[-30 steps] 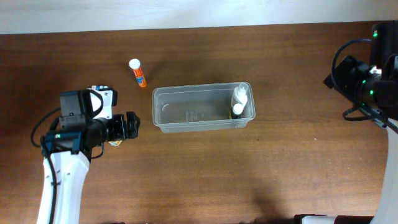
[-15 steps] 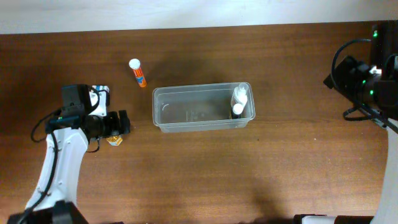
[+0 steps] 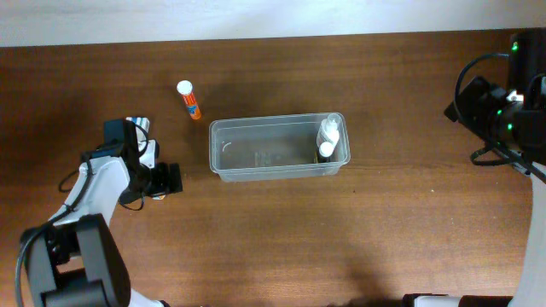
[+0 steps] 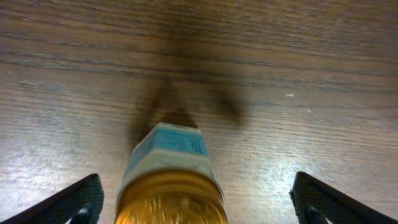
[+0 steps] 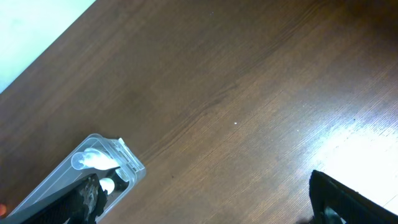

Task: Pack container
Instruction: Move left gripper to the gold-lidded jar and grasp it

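The clear container (image 3: 278,147) lies mid-table with two small white-capped bottles (image 3: 328,136) at its right end. My left gripper (image 3: 166,179) is low over the table, left of the container. In the left wrist view its open fingers (image 4: 199,208) stand wide on either side of a small gold-topped item with a pale blue and white label (image 4: 171,171), not touching it. An orange tube with a white cap (image 3: 188,100) lies behind the container's left end. My right gripper (image 5: 208,208) is open and empty, far off at the table's right; the container's end (image 5: 127,171) shows in its view.
The right arm (image 3: 499,107) hangs over the table's far right edge. A pale wall runs along the back edge of the brown wooden table (image 3: 384,230). The left arm's base is at the front left corner (image 3: 77,264).
My left arm has drawn back toward the left and its gripper has come down around the small gold-topped item. The right arm and the container have not moved.
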`<act>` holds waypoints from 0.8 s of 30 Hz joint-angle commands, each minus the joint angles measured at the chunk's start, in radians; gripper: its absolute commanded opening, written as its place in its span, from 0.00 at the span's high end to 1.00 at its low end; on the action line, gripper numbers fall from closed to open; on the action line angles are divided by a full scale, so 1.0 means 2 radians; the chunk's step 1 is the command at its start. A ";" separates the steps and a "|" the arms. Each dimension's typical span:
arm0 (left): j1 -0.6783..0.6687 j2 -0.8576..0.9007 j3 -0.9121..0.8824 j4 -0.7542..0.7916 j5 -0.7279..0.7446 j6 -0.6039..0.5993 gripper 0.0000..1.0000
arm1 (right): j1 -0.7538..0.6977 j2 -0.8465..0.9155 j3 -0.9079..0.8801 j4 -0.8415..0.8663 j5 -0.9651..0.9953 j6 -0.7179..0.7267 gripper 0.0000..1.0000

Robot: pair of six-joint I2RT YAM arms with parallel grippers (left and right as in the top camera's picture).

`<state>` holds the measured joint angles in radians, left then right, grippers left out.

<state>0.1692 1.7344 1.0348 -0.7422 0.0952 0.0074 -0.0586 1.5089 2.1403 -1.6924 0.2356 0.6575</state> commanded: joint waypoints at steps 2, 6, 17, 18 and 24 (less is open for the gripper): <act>0.002 0.017 0.010 0.012 -0.007 0.004 0.11 | -0.004 0.002 0.005 -0.003 0.006 0.000 0.02; 0.002 0.017 0.010 0.014 -0.009 0.004 0.20 | -0.004 0.002 0.005 -0.003 0.006 0.000 0.02; 0.002 0.017 0.010 0.019 -0.028 0.004 0.43 | -0.004 0.002 0.005 -0.003 0.006 0.000 0.02; 0.002 0.017 0.010 0.020 -0.030 0.004 0.42 | -0.004 0.002 0.005 -0.003 0.006 0.000 0.02; 0.002 0.017 0.010 0.024 -0.033 0.004 0.42 | -0.004 0.002 0.005 -0.003 0.006 0.000 0.02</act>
<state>0.1692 1.7580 1.0363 -0.6987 0.0433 0.0074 -0.0586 1.5089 2.1403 -1.6924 0.2356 0.6575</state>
